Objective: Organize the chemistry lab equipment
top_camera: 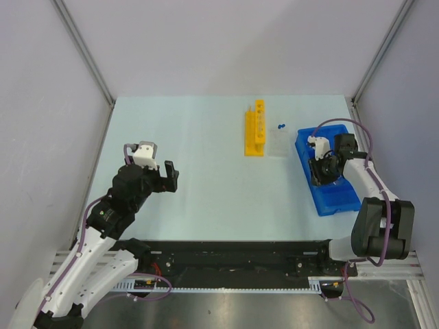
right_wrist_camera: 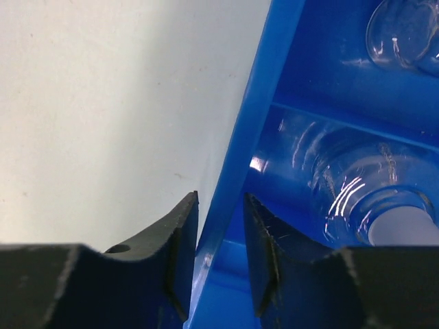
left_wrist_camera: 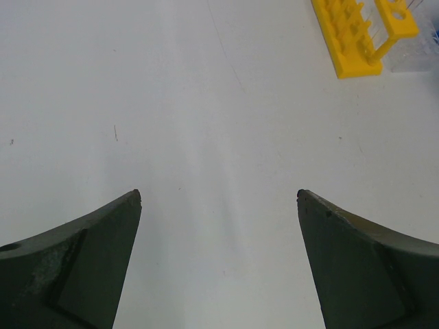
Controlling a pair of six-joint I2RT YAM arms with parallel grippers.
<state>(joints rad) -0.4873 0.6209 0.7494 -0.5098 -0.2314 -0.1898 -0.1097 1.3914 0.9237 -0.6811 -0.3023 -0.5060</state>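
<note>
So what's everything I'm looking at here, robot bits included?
table: one, pale, under everything
rack: one, yellow with holes, far middle of the table
tubes: two blue caps show, just right of the rack
tray: one, clear, beside the rack on its bin side
bin: one, blue with compartments, right side of the table
flask: one, clear with a white stopper, in a bin compartment
glass vessel: one, clear, in the next compartment
left fingers: two, black, wide apart over bare table
right fingers: two, black, one on either side of the bin's wall
</note>
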